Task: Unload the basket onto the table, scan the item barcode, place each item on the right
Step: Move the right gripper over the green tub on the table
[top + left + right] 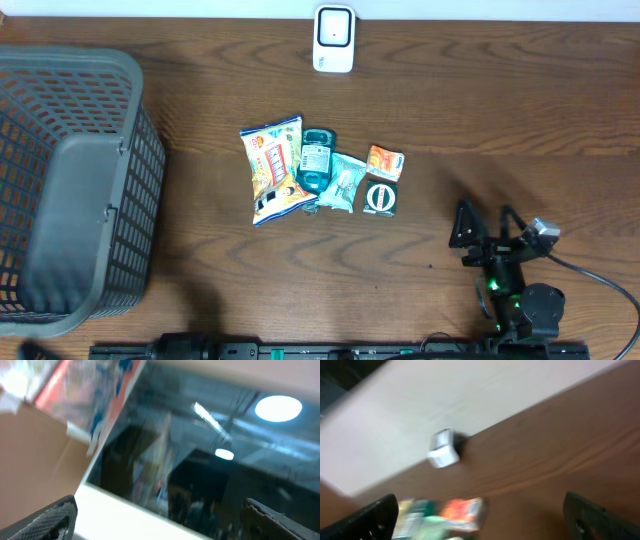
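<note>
Snack packets [272, 168] are clustered in the middle of the table [450, 110], well apart from the white scanner [333, 38] at its far edge. The right gripper [486, 222] is held near the packets with jaws spread wide. The left gripper [159, 505] is likewise spread, with nothing gripped.

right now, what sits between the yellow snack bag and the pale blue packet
A dark teal pack with a white label lies between the snack bag and the pale blue packet. The overhead view shows this.

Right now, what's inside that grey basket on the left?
The basket shows only its own solid grey floor; no items lie on it. Its left edge runs out of the picture, so that strip cannot be checked.
</note>
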{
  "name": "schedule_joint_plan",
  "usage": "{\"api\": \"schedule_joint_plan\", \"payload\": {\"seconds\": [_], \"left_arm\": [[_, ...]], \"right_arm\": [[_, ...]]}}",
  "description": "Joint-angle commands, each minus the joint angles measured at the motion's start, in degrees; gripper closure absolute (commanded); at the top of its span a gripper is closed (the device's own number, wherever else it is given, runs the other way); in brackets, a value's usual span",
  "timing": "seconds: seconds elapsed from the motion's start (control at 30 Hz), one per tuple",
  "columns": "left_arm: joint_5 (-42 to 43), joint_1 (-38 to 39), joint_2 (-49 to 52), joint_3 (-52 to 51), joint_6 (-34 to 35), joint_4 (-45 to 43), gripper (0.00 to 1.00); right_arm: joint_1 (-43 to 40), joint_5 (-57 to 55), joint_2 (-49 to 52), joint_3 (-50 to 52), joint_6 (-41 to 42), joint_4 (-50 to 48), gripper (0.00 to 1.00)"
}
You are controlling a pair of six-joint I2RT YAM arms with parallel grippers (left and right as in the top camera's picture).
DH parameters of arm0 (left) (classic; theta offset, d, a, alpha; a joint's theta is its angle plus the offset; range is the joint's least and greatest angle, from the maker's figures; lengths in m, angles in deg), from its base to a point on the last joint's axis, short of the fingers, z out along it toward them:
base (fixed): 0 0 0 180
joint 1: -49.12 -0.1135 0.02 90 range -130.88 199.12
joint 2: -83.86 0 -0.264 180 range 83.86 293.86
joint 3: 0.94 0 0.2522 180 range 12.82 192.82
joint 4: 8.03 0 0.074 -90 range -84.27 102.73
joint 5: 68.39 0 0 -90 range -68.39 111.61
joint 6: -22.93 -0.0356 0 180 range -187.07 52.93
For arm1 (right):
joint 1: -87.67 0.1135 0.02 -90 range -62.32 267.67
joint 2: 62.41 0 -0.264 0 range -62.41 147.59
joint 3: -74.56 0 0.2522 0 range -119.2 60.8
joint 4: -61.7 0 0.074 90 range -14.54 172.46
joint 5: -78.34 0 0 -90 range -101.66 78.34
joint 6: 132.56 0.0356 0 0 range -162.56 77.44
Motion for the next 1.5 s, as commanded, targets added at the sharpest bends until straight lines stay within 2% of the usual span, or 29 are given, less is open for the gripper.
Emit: {"api": "schedule_joint_plan", "payload": {"seconds": [0.0, 0.07, 0.17, 0.27, 0.43, 0.5, 0.7, 0.77, 0.87, 0.9, 1.1, 1.17, 1.23, 1.37, 1.47], "left_arm": [[-0.3, -0.3, 0.0, -5.5, 2.2, 0.2, 0.02], [-0.2, -0.3, 0.0, -8.3, 5.4, 1.8, 0.02], [3.5, -0.3, 0.0, -13.2, 13.2, 4.0, 0.02], [10.5, -0.3, 0.0, -20.1, 14.0, 4.0, 0.02], [10.6, -0.3, 0.0, -27.8, 14.7, 4.0, 0.02], [10.7, -0.3, 0.0, -29.8, 15.6, 4.4, 0.02], [10.7, -0.3, 0.0, -35.3, 15.8, 12.1, 0.02], [10.7, -0.3, 0.0, -36.3, 15.8, 13.2, 0.02], [10.7, -0.3, 0.0, -36.7, 15.7, 13.0, 0.02], [11.0, -0.3, 0.0, -36.7, 15.7, 12.4, 0.02], [13.2, -0.3, 0.0, -36.7, 8.0, 12.1, 0.02], [13.2, -0.3, 0.0, -36.7, 7.5, 12.3, 0.02], [13.2, -0.3, 0.0, -36.7, 7.5, 13.0, 0.02], [13.3, -0.3, 0.0, -36.7, 7.5, 16.2, 0.02], [13.2, -0.3, 0.0, -36.7, 7.5, 18.2, 0.02]], "right_arm": [[0.7, 8.2, 0.0, 0.1, 19.0, -1.1, 0.01], [0.7, 13.3, 0.0, 0.1, 18.1, -3.0, 0.01], [0.7, 21.1, 0.0, 0.1, 9.4, -6.1, 0.01], [0.7, 22.0, 0.3, -1.8, 7.8, -4.3, 0.01], [0.7, 21.7, 4.9, -10.5, 2.5, 5.3, 0.01], [0.7, 20.7, 9.1, -15.6, -0.1, 10.2, 0.01], [3.3, 15.3, 32.7, -35.4, -10.4, 29.5, 0.01], [5.6, 11.7, 39.5, -40.3, -11.1, 34.5, 0.01], [10.0, 5.7, 49.1, -46.4, -11.3, 40.3, 0.01], [12.5, 6.6, 54.2, -48.3, -11.2, 39.9, 0.01], [14.5, 17.5, 65.1, -48.2, -10.4, 32.9, 0.01], [15.7, 18.5, 68.4, -48.3, -10.3, 31.8, 0.01], [18.1, 14.7, 71.7, -48.3, -8.0, 31.5, 0.01], [24.7, 0.1, 78.6, -48.6, 1.2, 31.2, 0.02], [28.8, -5.6, 82.4, -50.1, 5.5, 31.2, 0.05]]}}
